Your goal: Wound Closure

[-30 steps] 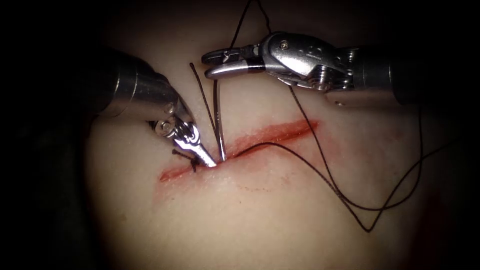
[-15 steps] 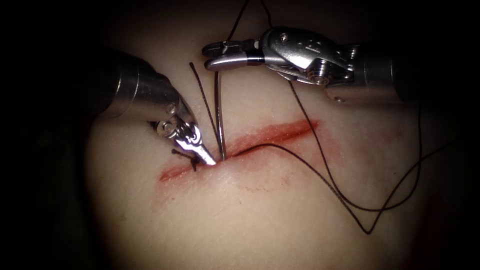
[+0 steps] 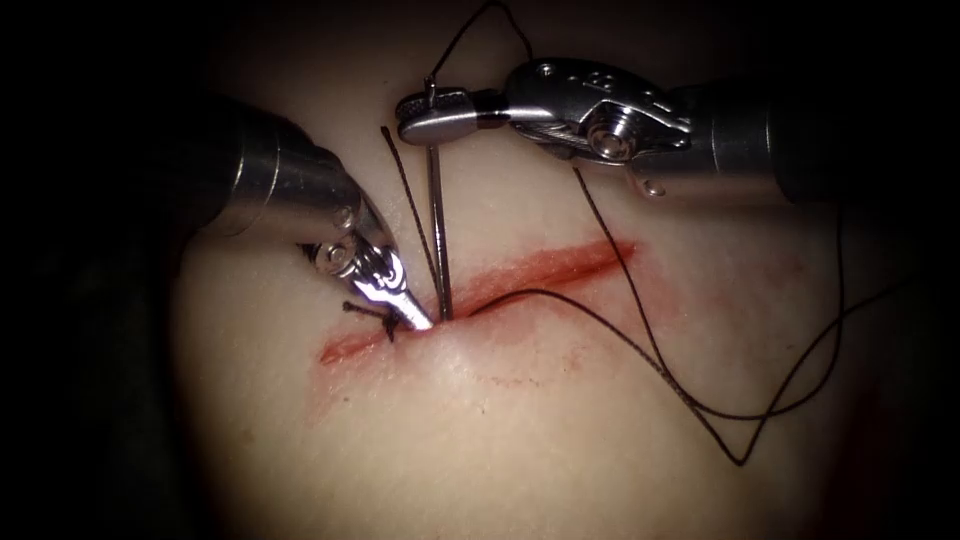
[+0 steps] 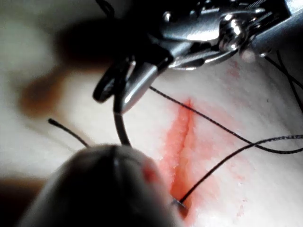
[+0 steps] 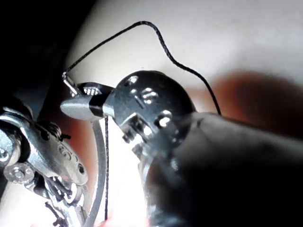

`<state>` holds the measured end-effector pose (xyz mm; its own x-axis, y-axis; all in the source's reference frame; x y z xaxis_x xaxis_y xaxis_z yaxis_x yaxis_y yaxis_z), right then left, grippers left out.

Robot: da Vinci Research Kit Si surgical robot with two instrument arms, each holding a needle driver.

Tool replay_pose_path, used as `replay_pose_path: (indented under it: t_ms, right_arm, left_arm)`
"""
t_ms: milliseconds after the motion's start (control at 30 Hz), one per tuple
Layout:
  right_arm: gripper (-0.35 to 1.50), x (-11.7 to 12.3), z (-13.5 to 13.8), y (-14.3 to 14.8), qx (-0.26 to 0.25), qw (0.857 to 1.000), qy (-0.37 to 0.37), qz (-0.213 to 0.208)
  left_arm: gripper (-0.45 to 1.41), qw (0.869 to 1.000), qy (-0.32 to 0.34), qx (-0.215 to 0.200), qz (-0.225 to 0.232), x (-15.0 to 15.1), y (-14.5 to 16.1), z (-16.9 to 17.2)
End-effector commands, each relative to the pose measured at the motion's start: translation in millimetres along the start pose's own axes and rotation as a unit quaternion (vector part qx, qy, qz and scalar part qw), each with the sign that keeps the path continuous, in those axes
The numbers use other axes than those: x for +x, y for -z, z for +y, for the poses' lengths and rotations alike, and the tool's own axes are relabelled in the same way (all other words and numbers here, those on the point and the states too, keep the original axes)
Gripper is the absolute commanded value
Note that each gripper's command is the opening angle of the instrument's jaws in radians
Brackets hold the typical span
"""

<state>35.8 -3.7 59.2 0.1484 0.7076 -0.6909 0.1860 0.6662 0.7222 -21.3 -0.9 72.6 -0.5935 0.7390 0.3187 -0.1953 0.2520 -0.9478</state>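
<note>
Pale tissue (image 3: 520, 440) under dark surrounds, red cut (image 3: 540, 270) slanting across; needle (image 3: 438, 240) tip buried at the cut edge, hidden. Left tool (image 3: 412, 318) clenched, tip pressing tissue by a knot (image 3: 385, 322). Beyond, right tool (image 3: 430, 112) clamps the needle's tail end, thread (image 3: 700, 400) looping right.

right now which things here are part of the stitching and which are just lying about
In the job:
- right pincer, shut on the needle near its thread end; the needle's other end is in the tissue at the cut
- left pincer, tip at the cut
- thread

Lying about:
- earlier knot
- red fluid
</note>
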Motion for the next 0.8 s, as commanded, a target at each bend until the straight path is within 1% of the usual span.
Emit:
replay_pose_path:
  t_ms: [33, 467, 800]
  right_arm:
    - [-0.35, 0.4, 1.1, -1.0, -0.002, 1.000, 0.001, 0.002]
    - [-0.35, 0.6, 3.0, -2.0, 0.008, 1.000, 0.023, -0.006]
    - [-0.35, 0.5, 3.2, -0.9, 0.019, 0.999, 0.021, -0.018]
  left_arm:
    - [-0.45, 1.000, -0.001, -0.001, 0.000, 0.4, -0.5, -0.4]
    - [-0.45, 1.000, 0.000, -0.007, 0.001, 0.3, -0.6, -0.2]
    - [-0.45, 1.000, 0.000, -0.007, 0.001, 0.2, -0.6, 0.0]
